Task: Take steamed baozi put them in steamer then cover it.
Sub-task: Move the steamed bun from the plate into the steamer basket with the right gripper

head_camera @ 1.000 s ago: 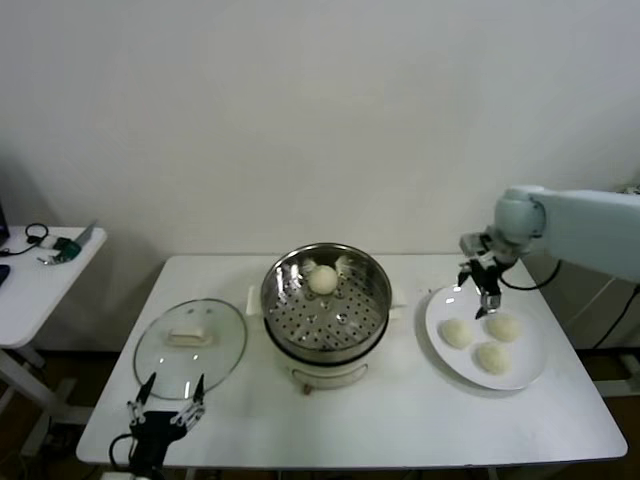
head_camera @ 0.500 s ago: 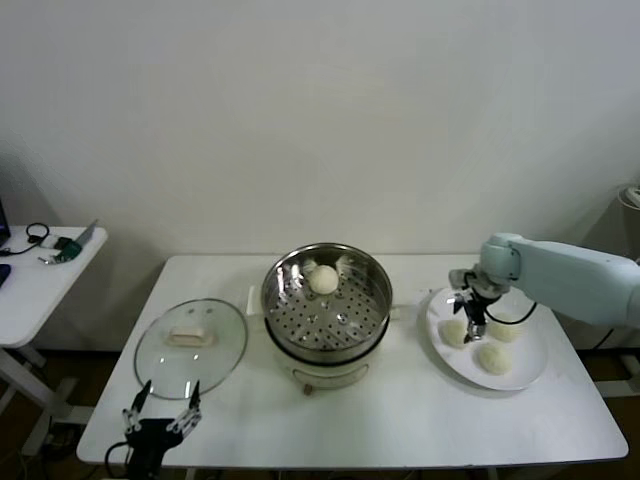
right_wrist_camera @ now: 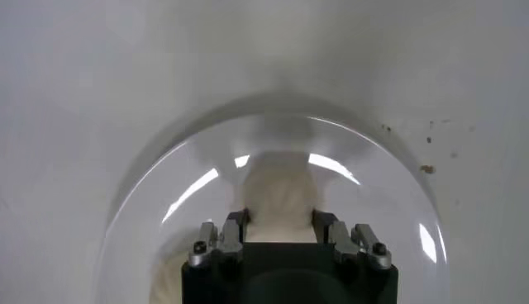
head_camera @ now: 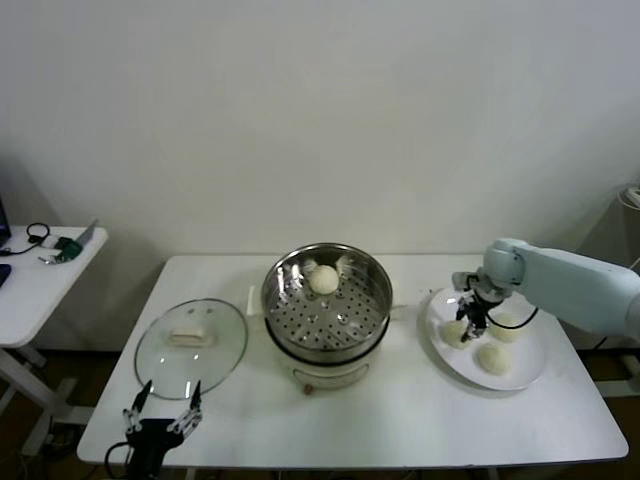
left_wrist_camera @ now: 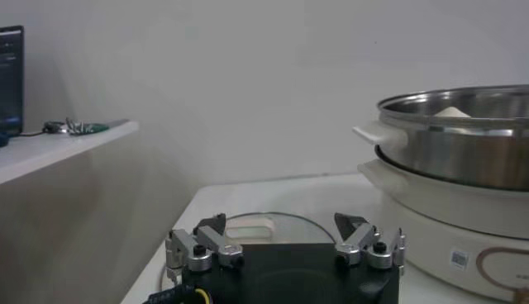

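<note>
The steel steamer (head_camera: 326, 310) stands mid-table with one steamed baozi (head_camera: 322, 279) on its perforated tray. Three more baozi lie on a white plate (head_camera: 520, 365) at the right. My right gripper (head_camera: 468, 326) is down on the plate's near-left baozi (head_camera: 456, 334), and its fingers (right_wrist_camera: 235, 225) press both sides of that bun (right_wrist_camera: 279, 194). The other two buns (head_camera: 505, 328) (head_camera: 491, 357) lie free beside it. The glass cover (head_camera: 190, 345) rests flat on the table at the left. My left gripper (head_camera: 172, 390) hangs open at the table's front-left edge, just short of the cover (left_wrist_camera: 248, 227).
A small white side table (head_camera: 40, 270) with cables and small items stands off to the left. The steamer's white base and side handle (left_wrist_camera: 372, 136) rise close to the left gripper (left_wrist_camera: 281, 223). A wall runs behind the table.
My right gripper dropped from above the plate's far edge onto the near-left baozi and its fingers narrowed around it. The left arm stayed at the front-left edge.
</note>
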